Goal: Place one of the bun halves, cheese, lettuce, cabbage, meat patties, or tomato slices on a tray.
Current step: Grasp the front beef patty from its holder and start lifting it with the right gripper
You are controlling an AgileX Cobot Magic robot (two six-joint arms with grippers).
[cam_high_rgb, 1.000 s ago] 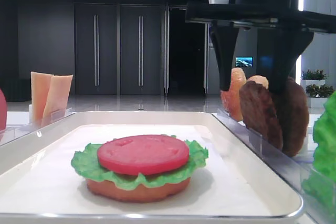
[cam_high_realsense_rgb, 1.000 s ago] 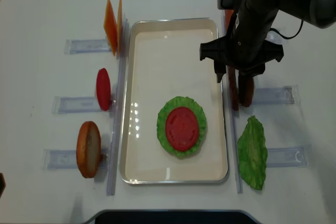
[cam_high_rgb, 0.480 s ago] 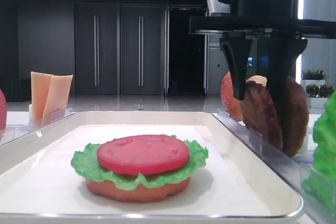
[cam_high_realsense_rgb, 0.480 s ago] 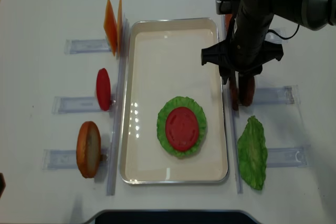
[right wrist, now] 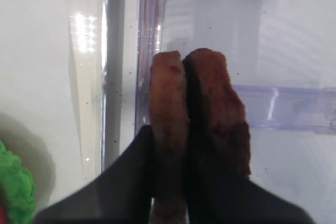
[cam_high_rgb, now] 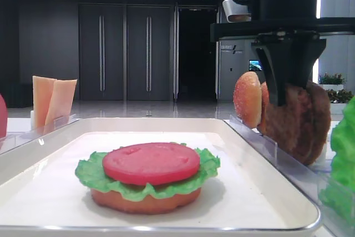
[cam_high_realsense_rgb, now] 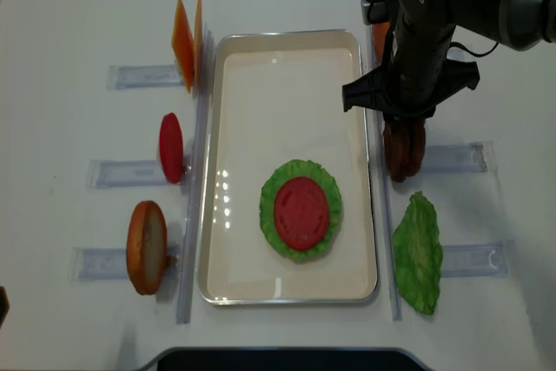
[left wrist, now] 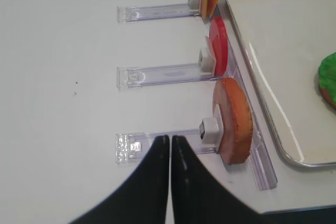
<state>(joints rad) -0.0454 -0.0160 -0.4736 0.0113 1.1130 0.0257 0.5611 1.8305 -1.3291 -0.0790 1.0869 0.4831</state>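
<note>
Gripping: right gripper (right wrist: 197,203) was clamped on one meat patty.
Risk: two patties could lift, one dropping short of tray (cam_high_realsense_rgb: 287,67).
Left gripper (left wrist: 169,145): closed, empty.

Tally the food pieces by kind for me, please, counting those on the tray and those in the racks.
Bun halves: 4
Cheese slices: 2
Tomato slices: 2
Lettuce leaves: 2
Meat patties: 2
Total: 12

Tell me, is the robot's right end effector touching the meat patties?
Touching. The right wrist view shows the right end effector shut on the left meat patty, one finger between the two.
</note>
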